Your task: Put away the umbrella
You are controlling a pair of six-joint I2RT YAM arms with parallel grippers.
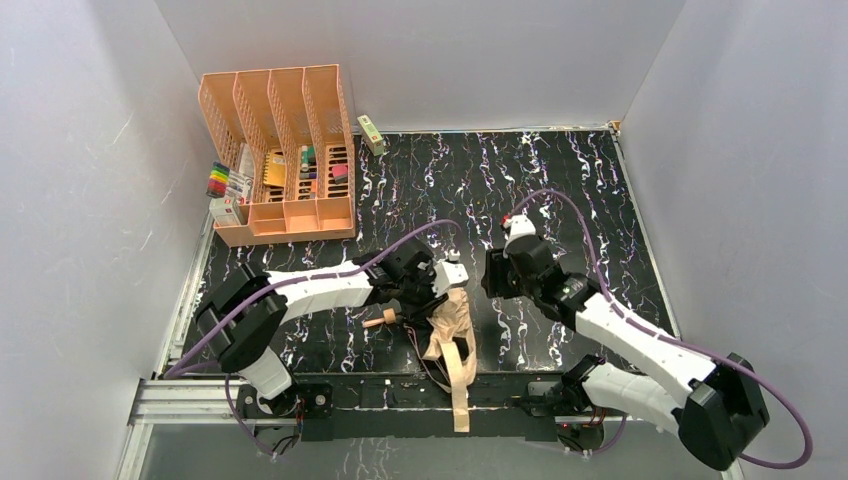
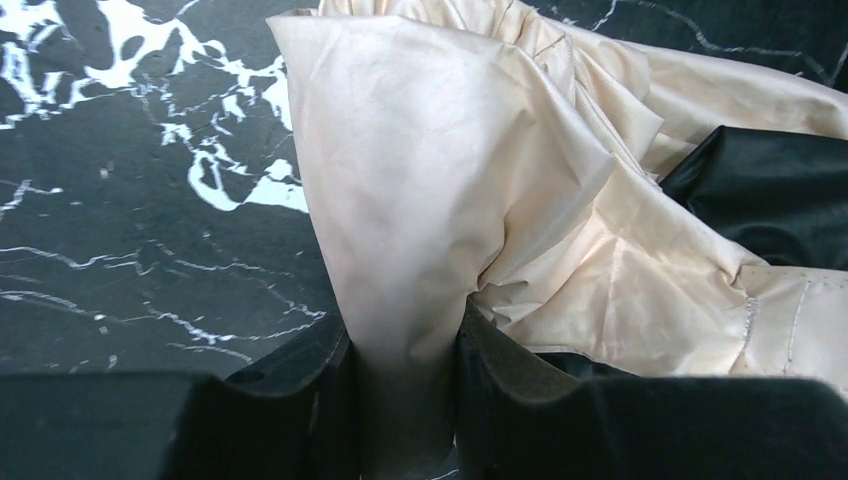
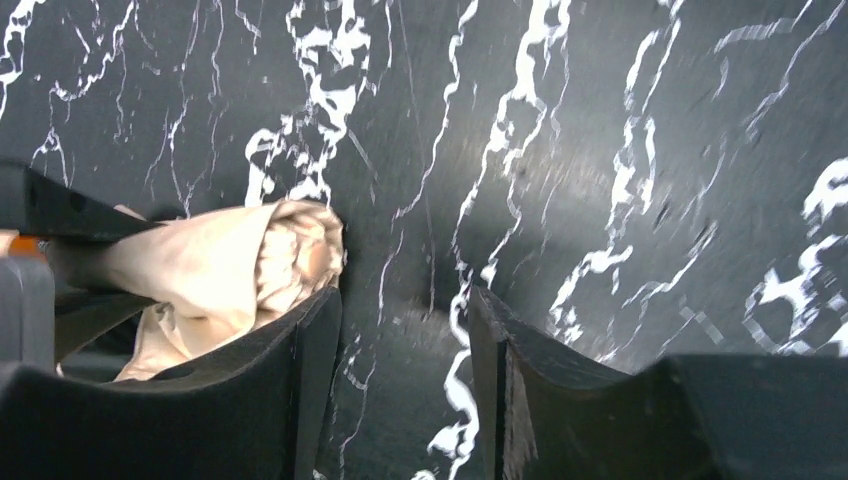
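While left claw (image 2: 405, 345) grips umbrella (image 2: 430, 170), marbled table (image 2: 120, 250)

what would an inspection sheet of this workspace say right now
surface: black marbled table with white veins, no spills seen
job's things: umbrella lies crumpled at the near middle, not folded up; its strap trails over the near edge, and its handle points left
clutter: orange organizer at the far left with stationery inside; markers beside it; small box near the back wall
tools: left tool pinches a fold of the umbrella's fabric; right tool is open and holds nothing, beside the umbrella
cables: purple cable loops along each arm
surroundings: white walls on three sides, nothing else seen
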